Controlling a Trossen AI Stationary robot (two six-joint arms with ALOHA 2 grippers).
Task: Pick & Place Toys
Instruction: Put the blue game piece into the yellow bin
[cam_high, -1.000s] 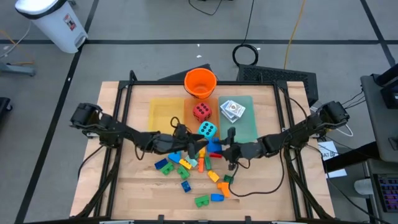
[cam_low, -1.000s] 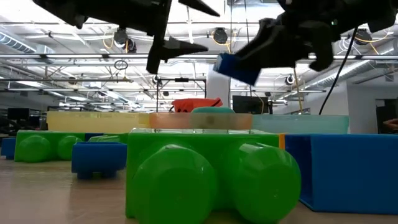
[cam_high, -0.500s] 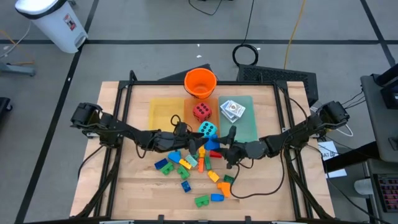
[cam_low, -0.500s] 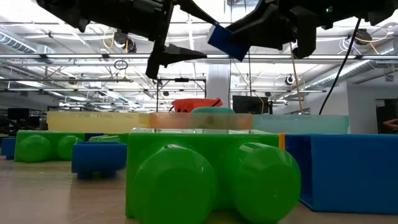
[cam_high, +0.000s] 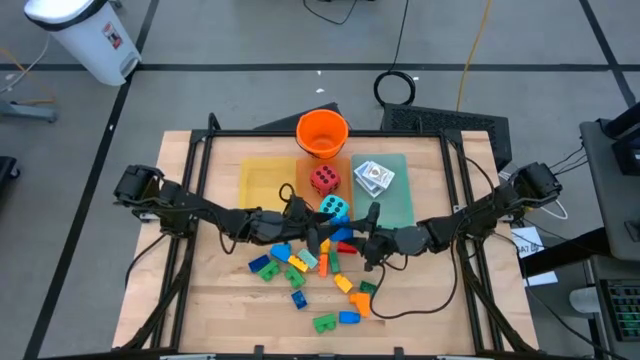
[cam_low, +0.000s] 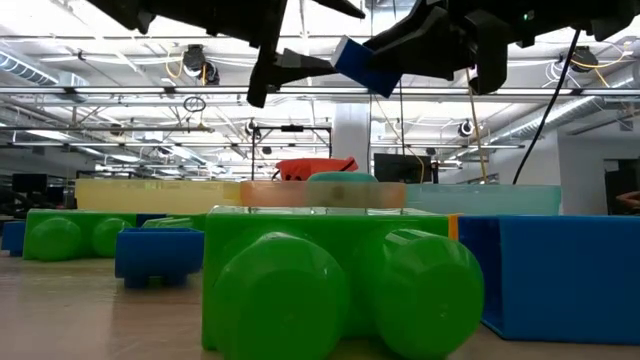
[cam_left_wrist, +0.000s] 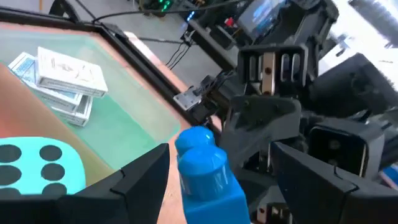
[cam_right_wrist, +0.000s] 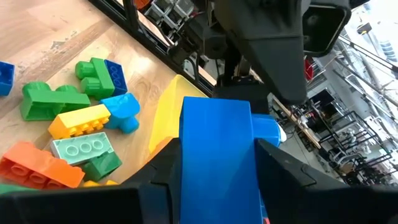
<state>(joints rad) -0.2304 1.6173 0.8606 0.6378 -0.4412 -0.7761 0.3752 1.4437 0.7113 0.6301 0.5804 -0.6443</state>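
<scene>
A blue two-stud brick (cam_low: 363, 67) hangs in the air over the middle of the table, with my right gripper (cam_right_wrist: 217, 163) shut on it. My left gripper (cam_left_wrist: 219, 163) is open and faces it from the left. Its two fingers (cam_left_wrist: 142, 177) stand on either side of the brick's studded end (cam_left_wrist: 200, 152); I cannot tell whether they touch it. Several loose bricks (cam_high: 300, 268) lie on the wood below. The red die (cam_high: 323, 180) and teal die (cam_high: 334, 209) sit on the trays, and white card packs (cam_high: 373, 176) lie on the green tray (cam_high: 395, 205). My right gripper pinches the blue brick by its two flat sides (cam_right_wrist: 189, 171) between its two fingers (cam_right_wrist: 283, 180). The fingers lie about level and come from the table's right side. The brick is lifted clear of the table, with its studs (cam_right_wrist: 268, 132) pointing away toward my left gripper.
The orange bucket (cam_high: 322, 133) stands at the far edge, with the yellow tray (cam_high: 262, 183) and orange tray (cam_high: 305, 190) just in front of it. A green brick (cam_low: 330, 280) and a blue brick (cam_low: 560, 275) lie close to the table's near edge. The black frame rails (cam_high: 190, 200) run along both sides.
My right gripper has lifted the blue brick a little higher and rolled, so the brick has tilted to a new angle. My left gripper has then risen slightly, and its fingers now stand level with the brick's studded end.
</scene>
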